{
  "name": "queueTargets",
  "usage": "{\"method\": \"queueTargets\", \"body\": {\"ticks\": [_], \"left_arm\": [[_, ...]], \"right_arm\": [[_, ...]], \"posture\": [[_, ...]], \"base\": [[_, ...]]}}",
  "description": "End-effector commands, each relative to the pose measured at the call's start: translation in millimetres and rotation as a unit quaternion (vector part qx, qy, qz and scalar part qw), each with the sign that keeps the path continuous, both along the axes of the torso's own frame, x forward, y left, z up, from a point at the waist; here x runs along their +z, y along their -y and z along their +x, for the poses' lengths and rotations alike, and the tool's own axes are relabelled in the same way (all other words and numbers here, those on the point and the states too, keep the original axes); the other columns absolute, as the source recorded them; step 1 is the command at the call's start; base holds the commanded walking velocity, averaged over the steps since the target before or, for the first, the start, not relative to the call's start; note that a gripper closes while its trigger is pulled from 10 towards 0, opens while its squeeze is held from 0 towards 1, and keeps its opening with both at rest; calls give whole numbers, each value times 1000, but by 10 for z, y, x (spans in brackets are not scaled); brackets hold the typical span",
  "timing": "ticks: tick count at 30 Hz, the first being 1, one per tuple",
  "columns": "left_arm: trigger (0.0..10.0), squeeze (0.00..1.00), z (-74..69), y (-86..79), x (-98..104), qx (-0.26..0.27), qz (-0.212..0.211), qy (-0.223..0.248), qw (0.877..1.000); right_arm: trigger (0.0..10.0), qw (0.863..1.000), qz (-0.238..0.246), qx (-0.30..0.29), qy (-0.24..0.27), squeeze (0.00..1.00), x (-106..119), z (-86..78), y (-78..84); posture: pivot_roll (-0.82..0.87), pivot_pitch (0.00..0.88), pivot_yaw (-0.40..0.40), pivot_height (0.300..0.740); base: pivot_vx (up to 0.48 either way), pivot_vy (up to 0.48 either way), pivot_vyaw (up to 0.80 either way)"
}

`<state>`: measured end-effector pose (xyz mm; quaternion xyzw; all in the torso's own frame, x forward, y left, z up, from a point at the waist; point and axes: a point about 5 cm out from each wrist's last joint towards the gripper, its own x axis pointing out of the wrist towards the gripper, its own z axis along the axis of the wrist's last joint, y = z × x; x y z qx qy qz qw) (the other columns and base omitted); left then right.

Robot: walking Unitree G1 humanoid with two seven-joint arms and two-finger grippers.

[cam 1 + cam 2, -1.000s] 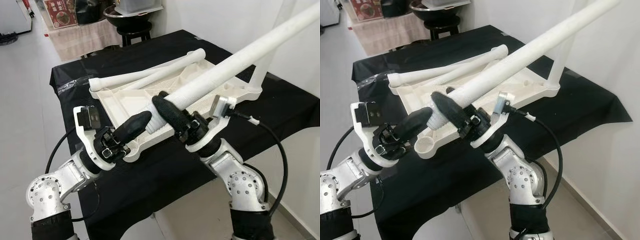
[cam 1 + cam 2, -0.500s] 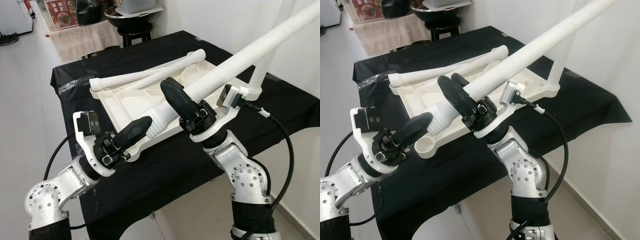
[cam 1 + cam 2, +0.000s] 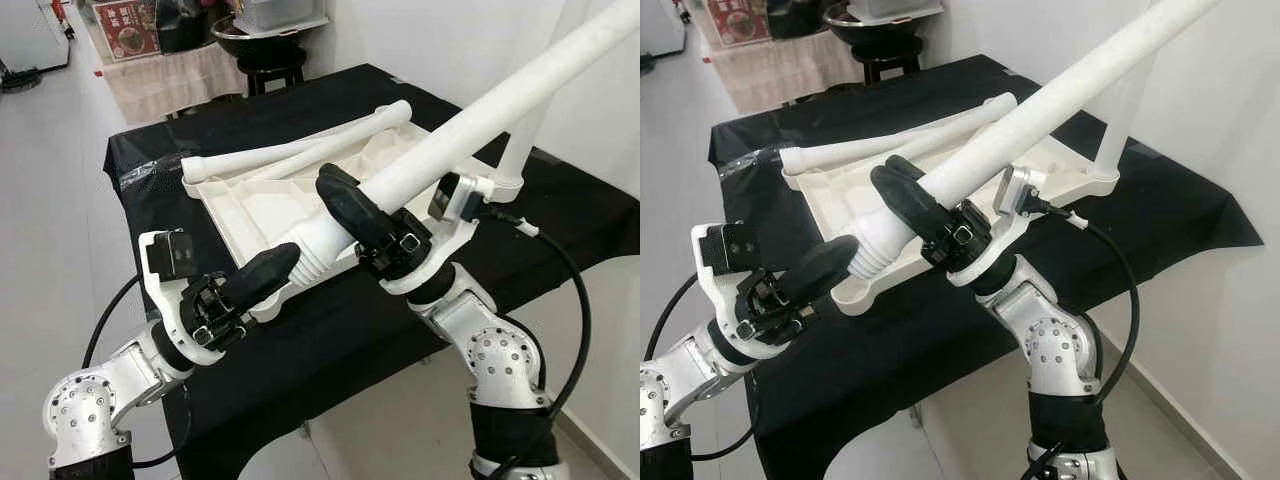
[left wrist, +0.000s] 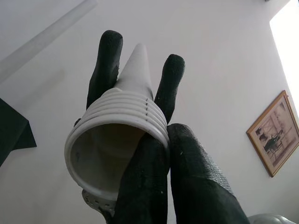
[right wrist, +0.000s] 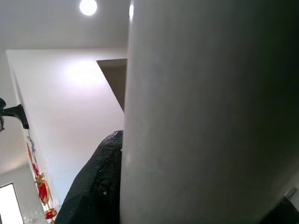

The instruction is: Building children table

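Holding: the right gripper (image 3: pixel 365 215) is clamped round the white table leg (image 3: pixel 470 120) just above its ribbed, threaded end (image 3: pixel 305 250), so that end points down at the upturned tabletop (image 3: pixel 250 205) while the shaft slants off to the upper right of the frame.
Likely reason: judged from the task, the angle brings the thread toward the corner socket (image 3: pixel 855 290) at the near edge of the tabletop.
Left gripper: the left gripper (image 3: pixel 255 280), one finger inside the leg's open end and one outside with the rim between them, lies just under the ribbed end, seemingly to steady or guide it.
Leg end: hollow and open, as the left wrist view shows, with the right gripper's fingers (image 4: pixel 106 63) on either side.
Other parts: two loose legs (image 3: pixel 300 145) lie across the far side of the tabletop; one fitted leg (image 3: pixel 520 145) stands at the right corner.
Bench: black cloth over the bench (image 3: pixel 330 320), the tabletop resting mid-frame.
Edges: the socket sits close to the bench's near edge.
Open room: bare floor at the left; a white wall (image 3: pixel 440 40) stands near the raised shaft at upper right, limiting swing that way.
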<state>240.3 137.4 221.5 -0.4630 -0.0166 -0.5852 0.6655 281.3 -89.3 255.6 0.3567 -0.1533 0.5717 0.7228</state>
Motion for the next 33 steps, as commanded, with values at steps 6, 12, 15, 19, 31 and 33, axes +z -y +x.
{"method": "queueTargets", "body": {"ticks": [6, 12, 15, 19, 31, 33], "left_arm": [[10000, 1000, 47, -33, -75, 32, 24, -14, 999], [10000, 1000, 158, -292, -410, 102, 64, -89, 989], [10000, 1000, 161, -358, -455, 115, 69, -99, 986], [10000, 1000, 141, -679, -592, 173, 88, -123, 973], [10000, 67, 470, -902, -736, 418, 319, -134, 840], [10000, 0, 560, -754, -640, 467, 361, -93, 802]], "right_arm": [[0, 999, -28, -28, -7, 0, -29, 54, -26], [0, 994, 22, -102, -25, 0, 85, 238, 174], [0, 992, 29, -117, -27, 0, 107, 271, 224], [0, 982, 50, -178, -28, 0, 196, 381, 463], [10000, 955, -102, -279, -25, 0, -74, 475, 397], [10000, 938, -167, -302, -27, 0, -276, 464, 296]], "posture": [[-56, 104, 53, 740], [-53, 105, 54, 740], [-53, 108, 56, 740], [-52, 111, 55, 740], [-49, 116, 35, 740], [-58, 122, 32, 740]], "base": [[0, 0, 0], [0, 0, 0], [0, 0, 0], [0, 0, 0], [0, 0, 0], [0, 0, 0]]}}
